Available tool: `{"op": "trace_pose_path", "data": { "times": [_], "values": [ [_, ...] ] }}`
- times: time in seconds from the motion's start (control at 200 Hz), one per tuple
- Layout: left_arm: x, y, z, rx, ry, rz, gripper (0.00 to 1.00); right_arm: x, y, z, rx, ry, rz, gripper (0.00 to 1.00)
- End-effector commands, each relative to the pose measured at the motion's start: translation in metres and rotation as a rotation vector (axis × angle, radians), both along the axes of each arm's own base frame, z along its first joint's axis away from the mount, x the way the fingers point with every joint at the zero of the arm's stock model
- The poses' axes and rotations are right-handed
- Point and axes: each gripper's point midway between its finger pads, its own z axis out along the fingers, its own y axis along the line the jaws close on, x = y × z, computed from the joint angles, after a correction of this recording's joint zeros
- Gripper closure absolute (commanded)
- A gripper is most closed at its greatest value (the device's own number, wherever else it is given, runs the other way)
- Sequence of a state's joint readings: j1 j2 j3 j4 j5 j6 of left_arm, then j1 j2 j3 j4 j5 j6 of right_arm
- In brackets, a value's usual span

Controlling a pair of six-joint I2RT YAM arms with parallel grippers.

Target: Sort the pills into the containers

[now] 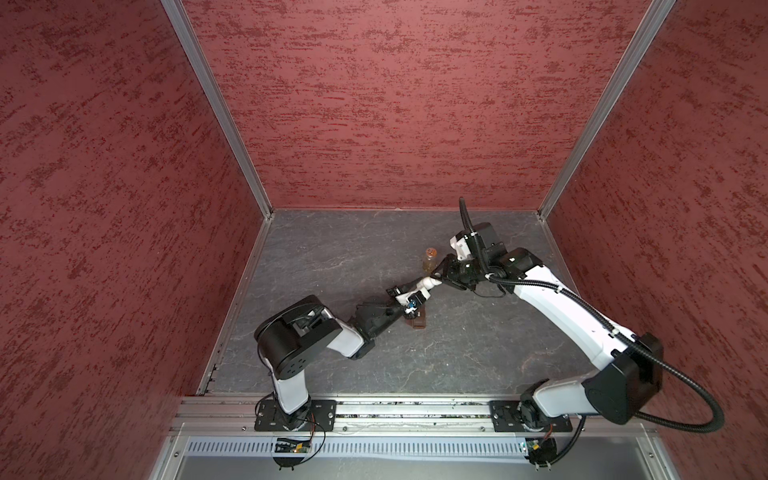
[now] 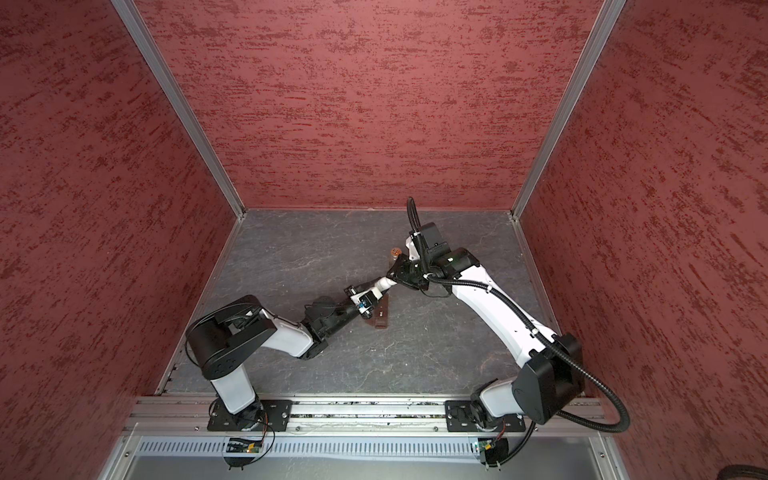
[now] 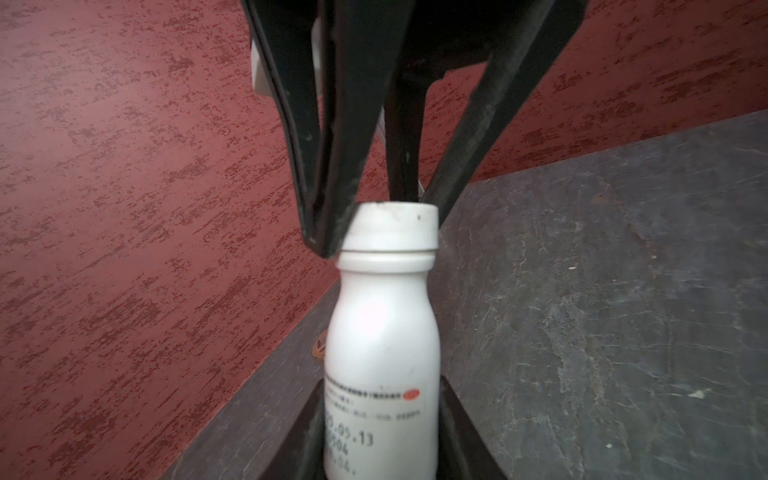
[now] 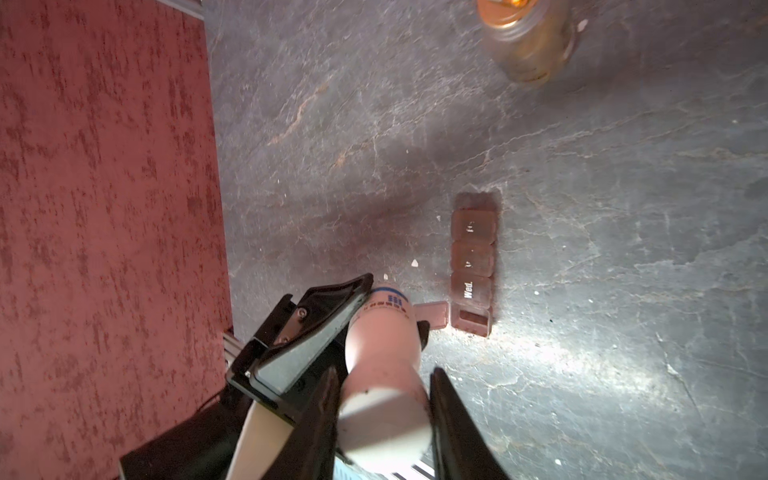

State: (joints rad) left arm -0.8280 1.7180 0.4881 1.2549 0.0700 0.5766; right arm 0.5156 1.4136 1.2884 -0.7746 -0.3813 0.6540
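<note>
Between the fingers (image 3: 457, 432) of the left gripper (image 3: 382, 440) you find the white pill bottle (image 3: 382, 332), clamped around its printed lower body. At the bottle's other end, the right gripper (image 4: 382, 419) is closed on the white cap (image 3: 392, 226), with one finger (image 4: 324, 415) against each side of it.

In both top views, note that the bottle (image 1: 428, 284) spans from the left gripper (image 1: 409, 293) to the right gripper (image 1: 437, 277). It lies close to horizontal, held clear of the slate-patterned tabletop (image 1: 332, 257).

Below the left gripper, and apart from both grippers, the dark-brown pill organizer (image 4: 473, 249) lies flat on the tabletop.
- The open compartment (image 4: 471, 320) is the one nearest the left gripper. Its lid (image 4: 432, 313) is flipped out toward the bottle.
- The next lid (image 4: 469, 289) is closed and reads "Wed.".
- The two lids beyond it are closed, and their print is too faint to read.

On the tabletop between the left gripper and the organizer you see two small pale specks (image 4: 414, 262). These may be pills, but the view is too coarse to confirm it.

Just beside the right gripper, on its far side, an amber bottle (image 1: 429, 259) with an orange cap stands upright on the tabletop, not touching the gripper.
</note>
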Motion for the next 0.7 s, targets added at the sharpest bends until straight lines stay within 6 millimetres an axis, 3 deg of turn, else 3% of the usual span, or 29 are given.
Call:
{"op": "trace_pose_path", "data": {
  "times": [0.0,0.065,0.165,0.401,0.691],
  "values": [
    [-0.034,-0.006,-0.007,0.008,0.133,-0.183,1.00,-0.027,0.003,0.002,-0.035,-0.126,0.249,0.83],
    [-0.044,-0.005,-0.010,0.018,0.184,-0.233,1.00,-0.046,0.011,0.009,-0.019,-0.246,0.400,0.83],
    [-0.057,-0.006,-0.011,0.020,0.220,-0.285,1.00,-0.059,0.014,0.019,-0.035,-0.396,0.508,0.79],
    [-0.069,-0.006,0.007,-0.032,0.215,-0.325,1.00,-0.078,0.012,0.008,-0.136,-0.415,0.638,0.77],
    [-0.067,-0.006,0.016,-0.068,0.206,-0.327,1.00,-0.075,0.009,0.017,-0.181,-0.465,0.627,0.70]
  ]
}}
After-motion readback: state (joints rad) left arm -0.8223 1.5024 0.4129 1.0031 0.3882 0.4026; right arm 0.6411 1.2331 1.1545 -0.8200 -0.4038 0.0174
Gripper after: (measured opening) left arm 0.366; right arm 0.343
